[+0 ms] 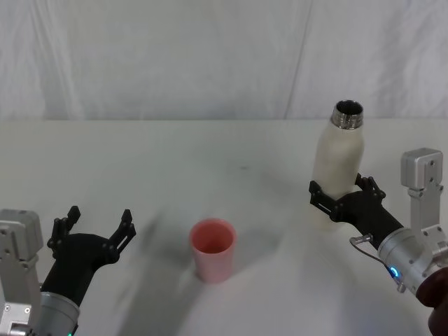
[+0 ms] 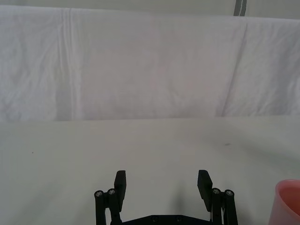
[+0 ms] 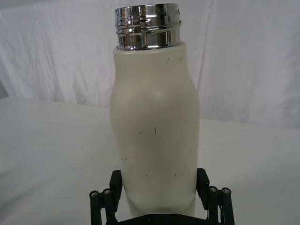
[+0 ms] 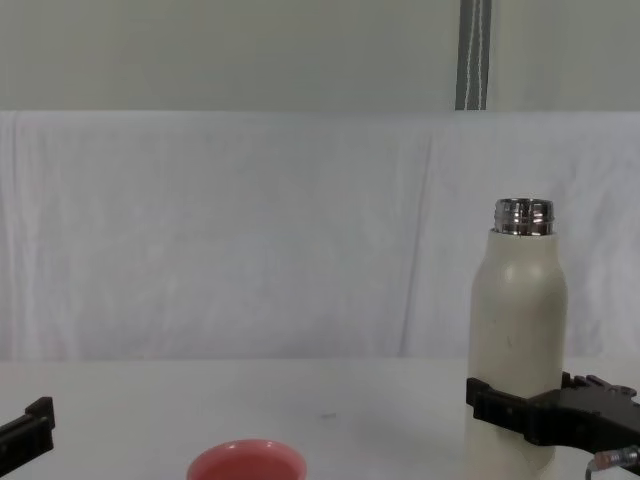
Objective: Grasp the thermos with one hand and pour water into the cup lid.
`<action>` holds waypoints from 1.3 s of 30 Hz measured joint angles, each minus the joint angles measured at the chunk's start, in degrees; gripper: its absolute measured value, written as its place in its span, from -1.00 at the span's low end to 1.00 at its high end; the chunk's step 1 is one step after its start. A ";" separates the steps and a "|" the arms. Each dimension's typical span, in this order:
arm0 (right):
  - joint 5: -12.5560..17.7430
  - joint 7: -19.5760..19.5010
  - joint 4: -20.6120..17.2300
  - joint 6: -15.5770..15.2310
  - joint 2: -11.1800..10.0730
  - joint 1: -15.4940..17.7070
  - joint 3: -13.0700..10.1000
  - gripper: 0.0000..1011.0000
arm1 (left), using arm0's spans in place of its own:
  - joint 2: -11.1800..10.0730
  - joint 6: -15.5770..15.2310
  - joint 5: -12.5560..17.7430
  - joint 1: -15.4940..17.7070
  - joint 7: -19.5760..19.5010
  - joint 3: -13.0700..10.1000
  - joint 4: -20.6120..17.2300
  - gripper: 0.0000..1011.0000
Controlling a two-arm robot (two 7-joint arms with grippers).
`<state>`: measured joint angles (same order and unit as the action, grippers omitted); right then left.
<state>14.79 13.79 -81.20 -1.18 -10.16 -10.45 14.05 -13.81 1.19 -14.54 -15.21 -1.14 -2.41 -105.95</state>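
Thermos (image 1: pixel 339 165) is upright, at the right side of the table (image 1: pixel 210 147), mid-depth. Steel neck (image 3: pixel 147 26) uncapped, mouth open upward. Cup lid (image 1: pixel 212 249) is seen nearer and to the left of it, well apart, upright, opening up; its inside looks empty.

Right gripper (image 1: pixel 339 197) is set around the lower body of the thermos, one finger on each flank. In the right wrist view the fingers (image 3: pixel 115 183) are still wide open at the bottle's sides, so the thermos is judged not yet gripped; they sit low down near the base. Whether the base is lifted off the table cannot be told.

Left gripper (image 1: pixel 98 225) is held near-left, left of the cup lid, fingers spread wide with nothing between them. Judged idle.

Step judged: grasp and carry to the cup lid not yet done.

Risks noted:
- Grip would sit low on a tall bottle with a smooth matte wall; on tilting, the weight above the fingers could make it twist or slip.
- Cup lid is small and light. A knock from the bottle's shoulder or neck on approach could tip or push it.
- Wide mouth, narrow target: a fast tilt could send water past the rim onto the table.
- The open left gripper stands close to the cup lid's left; little room there.
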 joint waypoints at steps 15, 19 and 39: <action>0.21 0.07 -1.18 -0.53 -0.71 1.63 -0.14 0.98 | 0.00 0.00 0.00 0.00 0.00 0.00 0.00 0.98; 0.28 0.04 -1.52 -0.63 -0.85 2.10 -0.19 0.98 | 0.00 0.00 0.00 0.00 0.00 0.00 0.00 0.98; 0.40 -0.60 -4.70 -0.93 -1.69 4.83 -0.68 0.98 | 0.00 0.00 0.00 0.00 0.00 0.00 0.00 0.98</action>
<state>15.19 13.18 -85.90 -2.11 -11.85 -5.62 13.37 -13.81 1.19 -14.54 -15.21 -1.14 -2.41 -105.95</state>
